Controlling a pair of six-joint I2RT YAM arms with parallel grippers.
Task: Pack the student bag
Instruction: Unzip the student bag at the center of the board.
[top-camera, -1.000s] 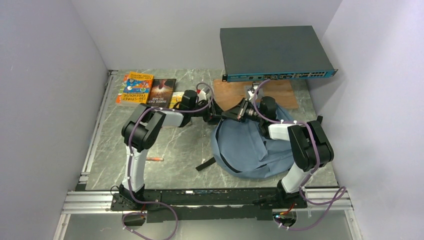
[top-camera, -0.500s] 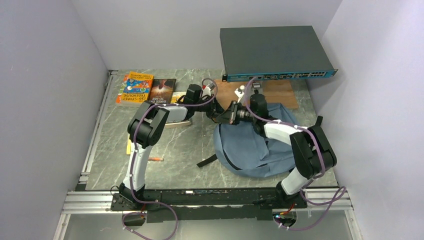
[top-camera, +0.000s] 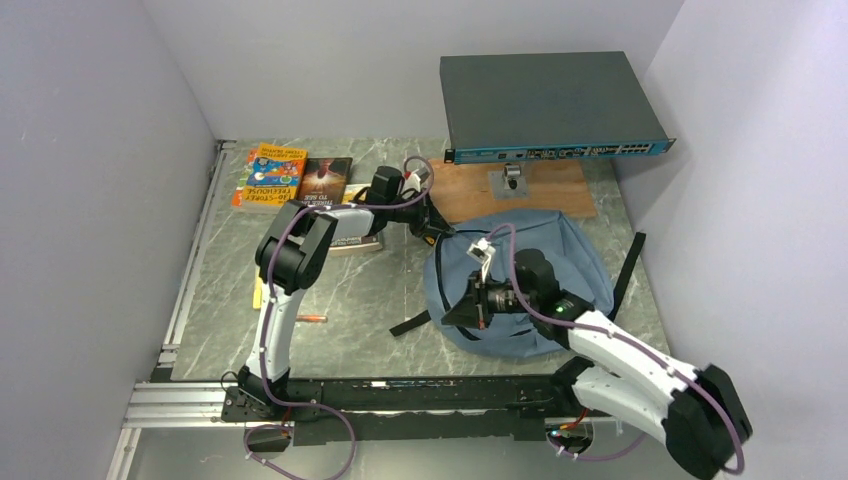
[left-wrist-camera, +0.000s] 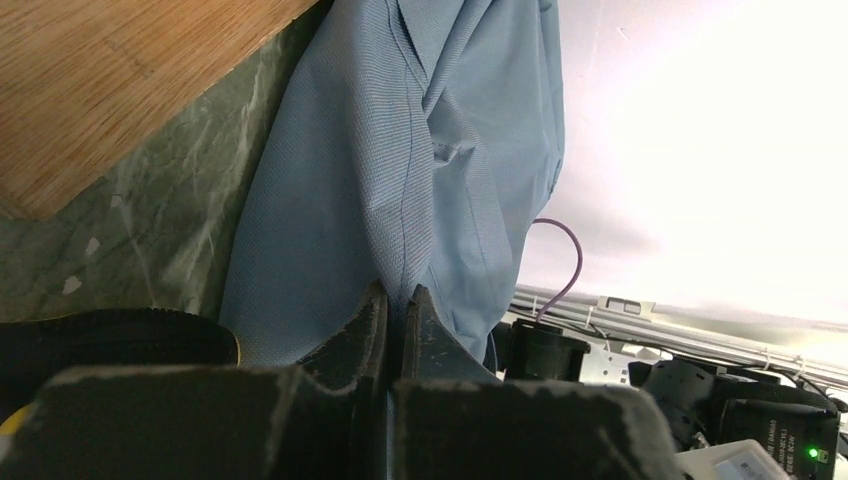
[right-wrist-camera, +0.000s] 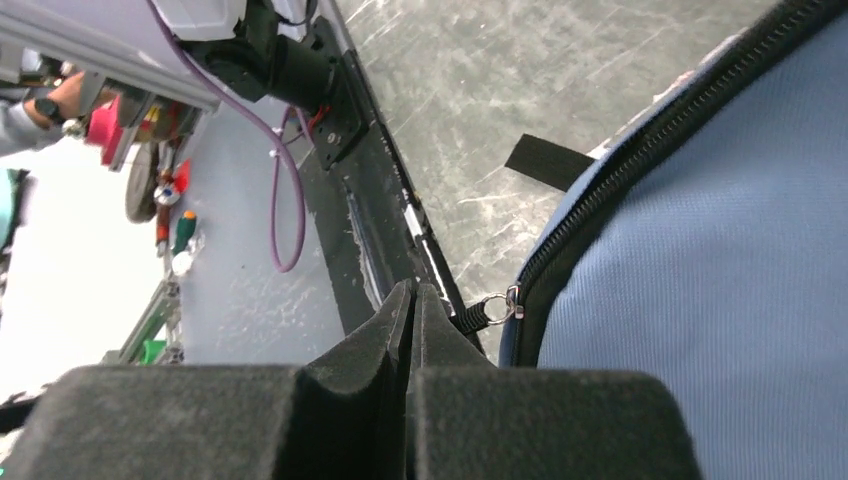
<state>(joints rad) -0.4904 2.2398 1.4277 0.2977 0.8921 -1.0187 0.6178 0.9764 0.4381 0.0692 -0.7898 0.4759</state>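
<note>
Over on the right of the tabletop (top-camera: 370, 290), the student bag (top-camera: 560, 240) lies flat, left fingers (left-wrist-camera: 365, 325) pinching its fabric, right fingers (right-wrist-camera: 395, 320) pressed together on the zipper pull (right-wrist-camera: 497, 305), which might slip free if yanked sideways.

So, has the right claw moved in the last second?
Yes, the right claw pulled back, away from the brown wooden board, to the near-left edge of the blue-grey fabric backpack.

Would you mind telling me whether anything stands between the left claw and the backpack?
Nothing visible does. The left claw is shut on a fold of the backpack, pinching the blue fabric directly between its tips, with no other thing in the gap.
</note>
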